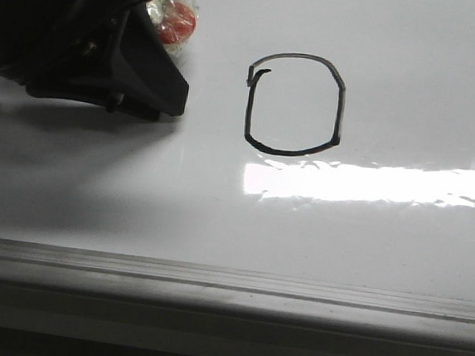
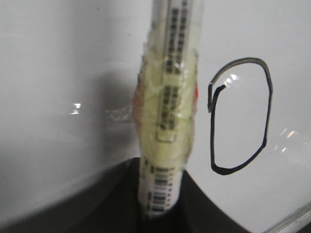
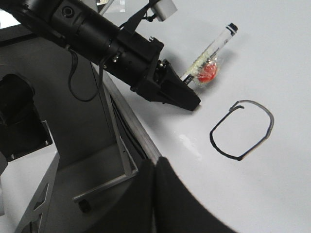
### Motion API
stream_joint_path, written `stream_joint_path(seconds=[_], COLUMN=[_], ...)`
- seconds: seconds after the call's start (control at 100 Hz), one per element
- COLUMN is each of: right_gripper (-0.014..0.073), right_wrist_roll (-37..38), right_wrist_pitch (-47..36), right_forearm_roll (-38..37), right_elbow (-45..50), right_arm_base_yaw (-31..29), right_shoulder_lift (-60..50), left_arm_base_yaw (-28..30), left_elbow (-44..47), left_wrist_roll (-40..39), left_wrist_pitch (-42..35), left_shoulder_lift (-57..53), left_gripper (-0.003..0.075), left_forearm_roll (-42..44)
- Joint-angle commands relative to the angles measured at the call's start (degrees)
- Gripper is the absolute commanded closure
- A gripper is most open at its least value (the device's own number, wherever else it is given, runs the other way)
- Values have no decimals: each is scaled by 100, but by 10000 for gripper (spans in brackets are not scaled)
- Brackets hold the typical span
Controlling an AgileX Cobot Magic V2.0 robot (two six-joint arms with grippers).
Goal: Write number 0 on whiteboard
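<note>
left gripper clamped on taped marker; tape likely pads the grip | number 0 complete on whiteboard; marker sits at its 10 o'clock, tip seemingly lifted clear | right gripper: jaws closed, apparently empty

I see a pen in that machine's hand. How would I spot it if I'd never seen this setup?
Start at the big glossy whiteboard and find the black loop, the number 0, drawn on it. Beside the loop, the left end effector grips a marker that points out over the board. It is a clear barrel with a black end, wrapped midway in yellowish tape with a red patch.
</note>
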Motion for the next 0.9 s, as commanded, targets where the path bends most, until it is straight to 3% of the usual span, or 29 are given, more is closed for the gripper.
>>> stream_joint_path(seconds=[0.0,0.13,0.21,0.46,0.65,0.89], right_gripper=[659,659,659,659,659,659], right_wrist_roll=[4,4,4,4,4,4], right_wrist_pitch=[-492,-650,-734,-889,-911,-924], right_forearm_roll=[68,167,300,345,345,345], right_elbow=[-57,98,172,197,197,197], right_arm_base_yaw=[-30,-30,-30,-30,-30,-30], right_shoulder_lift=[78,78,78,78,78,78], left_arm_base_yaw=[2,2,2,13,13,13], left_elbow=[-122,-122,-122,-122,-122,-122], left_wrist_roll=[14,14,14,14,14,14], left_wrist_pitch=[73,84,104,162,245,471], left_shoulder_lift=[15,15,15,15,15,2], left_gripper=[692,524,466,440,251,243], left_forearm_roll=[37,37,37,48,239,320])
